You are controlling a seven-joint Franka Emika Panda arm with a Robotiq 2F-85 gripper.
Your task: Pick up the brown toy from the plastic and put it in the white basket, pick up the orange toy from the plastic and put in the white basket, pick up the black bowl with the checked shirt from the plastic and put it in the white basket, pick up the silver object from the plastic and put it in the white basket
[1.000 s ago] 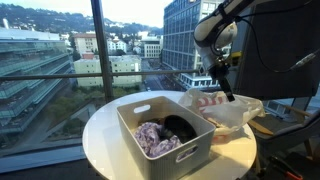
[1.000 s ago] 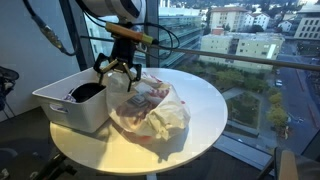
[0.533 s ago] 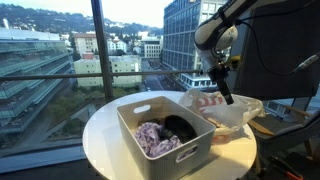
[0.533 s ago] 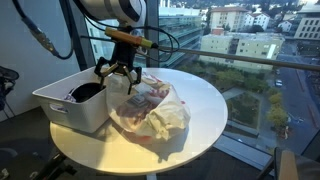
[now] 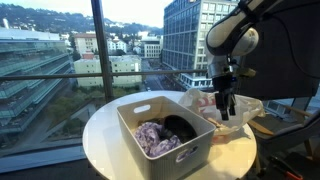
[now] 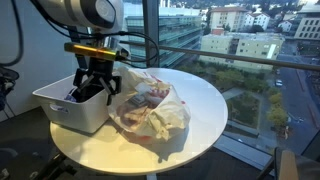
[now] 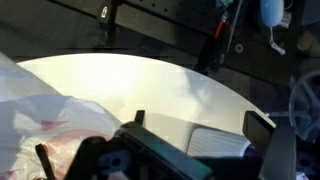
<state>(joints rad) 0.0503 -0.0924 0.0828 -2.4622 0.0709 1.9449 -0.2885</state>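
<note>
The white basket point(image 5: 136, 140) stands on the round white table point(image 5: 100, 130), also in the other exterior view point(image 6: 62, 110). It holds a purple checked cloth point(image 5: 155, 138) and a black bowl point(image 5: 181, 126). The crumpled clear plastic point(image 5: 240, 113) lies beside it, with red and white things inside point(image 6: 150, 108). My gripper point(image 5: 225, 106) hangs open and empty just above the plastic's edge nearest the basket point(image 6: 98, 88). In the wrist view its fingers point(image 7: 200, 125) are spread over a white ribbed surface, with the plastic point(image 7: 50, 110) at the left. No brown, orange or silver object can be made out in the plastic.
The table point(image 6: 205, 100) stands against floor-to-ceiling windows with a dark window post point(image 5: 98, 45) behind it. A dark chair or stand point(image 6: 6, 85) is off the table edge near the basket. Cables hang from the arm point(image 6: 150, 45).
The gripper has come down closer to the plastic and the basket's edge, and the wrist has turned. The gripper stays open. The basket and plastic have not moved.
</note>
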